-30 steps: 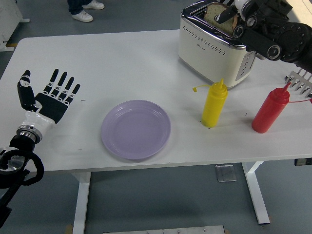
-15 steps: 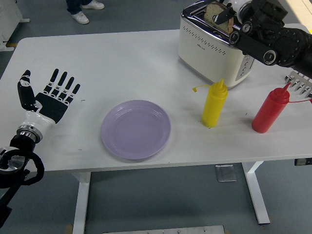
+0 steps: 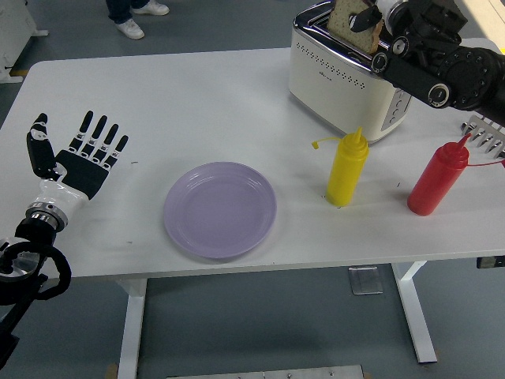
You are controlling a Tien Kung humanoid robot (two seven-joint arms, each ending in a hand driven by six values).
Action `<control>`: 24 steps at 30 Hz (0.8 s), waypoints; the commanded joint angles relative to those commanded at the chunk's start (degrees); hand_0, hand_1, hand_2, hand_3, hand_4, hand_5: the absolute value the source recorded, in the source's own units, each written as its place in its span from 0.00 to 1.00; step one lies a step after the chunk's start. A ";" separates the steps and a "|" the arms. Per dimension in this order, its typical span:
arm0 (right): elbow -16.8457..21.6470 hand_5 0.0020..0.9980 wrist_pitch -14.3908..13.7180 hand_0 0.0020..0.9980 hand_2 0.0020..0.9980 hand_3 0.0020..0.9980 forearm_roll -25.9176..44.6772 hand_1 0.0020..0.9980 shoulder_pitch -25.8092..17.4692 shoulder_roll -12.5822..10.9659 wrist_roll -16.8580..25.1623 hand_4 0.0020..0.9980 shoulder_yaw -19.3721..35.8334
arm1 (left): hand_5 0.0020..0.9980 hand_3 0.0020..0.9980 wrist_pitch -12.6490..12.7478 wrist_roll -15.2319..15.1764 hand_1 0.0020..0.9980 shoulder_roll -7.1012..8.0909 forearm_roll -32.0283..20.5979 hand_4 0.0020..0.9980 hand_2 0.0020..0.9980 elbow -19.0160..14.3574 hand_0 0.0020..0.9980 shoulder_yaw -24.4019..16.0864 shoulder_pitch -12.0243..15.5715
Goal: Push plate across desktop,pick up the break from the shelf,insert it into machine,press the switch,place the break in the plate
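The bread slice [image 3: 353,25] is pinched by the right hand [image 3: 377,17] above the toaster [image 3: 347,75] slot, the left hand [image 3: 85,154] is held spread above the table, and a thin grip risks it being dropped short of the plate [image 3: 220,208] or onto the yellow bottle [image 3: 347,167].

The cream toaster [image 3: 347,79] stands at the table's far right, its slotted top facing up. A brown-crusted bread slice [image 3: 353,25] sits tilted above the toaster's top slot, mostly clear of it, pinched by dark fingers. The round lilac plate [image 3: 220,209] lies flat and empty, well apart from the toaster, nearer the front edge and to its left.
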 joint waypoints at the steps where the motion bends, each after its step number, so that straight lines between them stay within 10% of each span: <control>1: 0.44 0.00 0.13 0.32 0.34 0.50 -0.72 0.41 0.00 -0.33 -0.06 0.23 0.88 | 1.00 0.75 0.00 0.01 0.79 -0.01 0.01 0.77 0.77 0.00 0.83 -0.04 0.04; 24: 12.68 0.00 4.78 0.32 0.34 0.50 -17.15 0.41 -0.23 -8.21 -0.23 0.14 18.75 | 1.00 0.75 -0.18 0.37 0.79 -0.17 -0.21 0.77 0.77 -0.09 0.83 -0.81 0.62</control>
